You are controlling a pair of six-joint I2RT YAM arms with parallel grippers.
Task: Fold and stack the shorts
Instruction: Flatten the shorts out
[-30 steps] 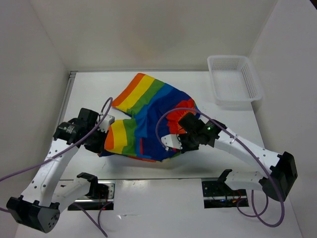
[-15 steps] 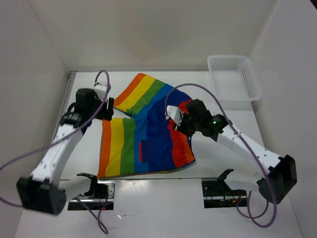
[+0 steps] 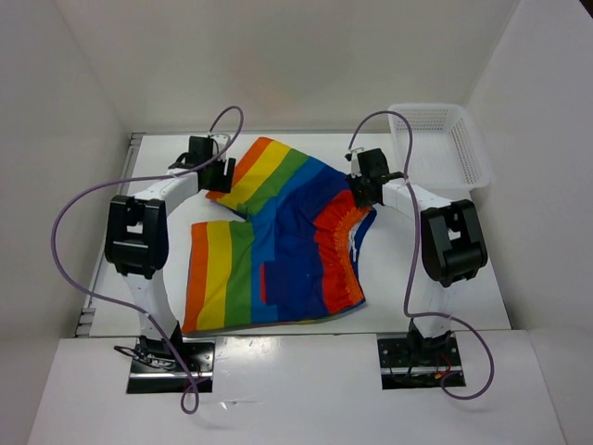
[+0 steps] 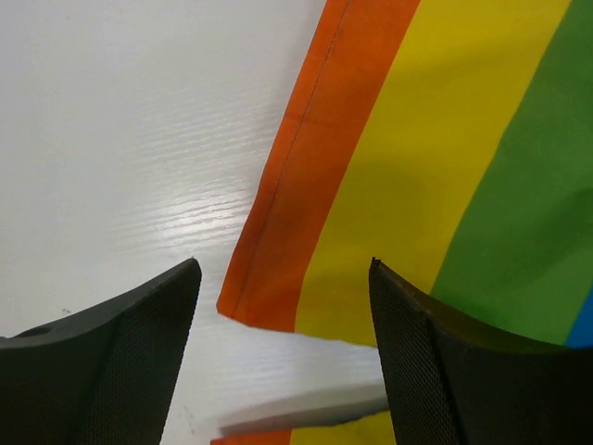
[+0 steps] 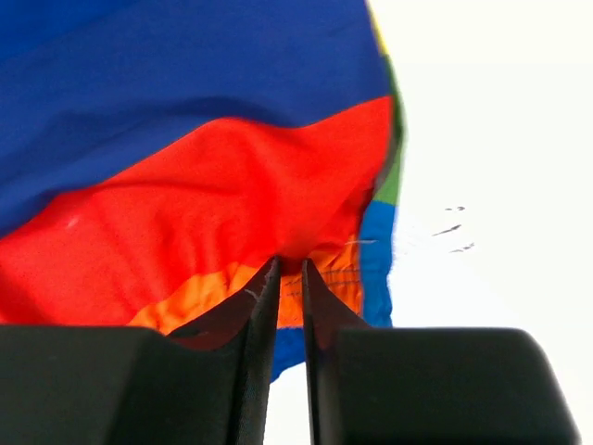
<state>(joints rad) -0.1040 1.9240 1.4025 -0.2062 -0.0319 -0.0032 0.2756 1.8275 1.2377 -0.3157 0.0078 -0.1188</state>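
The rainbow-striped shorts (image 3: 278, 246) lie spread flat on the white table, legs to the left and the gathered orange-red waistband (image 3: 335, 250) to the right. My left gripper (image 3: 219, 174) is open at the far leg's orange hem corner. In the left wrist view the hem (image 4: 278, 232) lies between the spread fingers of the gripper (image 4: 283, 269), apart from both. My right gripper (image 3: 361, 193) is at the waistband's far end. In the right wrist view its fingers (image 5: 290, 269) are pinched together on the red-orange fabric (image 5: 185, 204).
A white mesh basket (image 3: 435, 148) stands at the far right corner of the table. White walls close in the left, back and right. Both arm bases stand at the near edge, with purple cables looping above the arms.
The shorts went from bunched to spread flat. Both arms swung to the far side. My left gripper left the near leg and now sits open at the far leg's hem.
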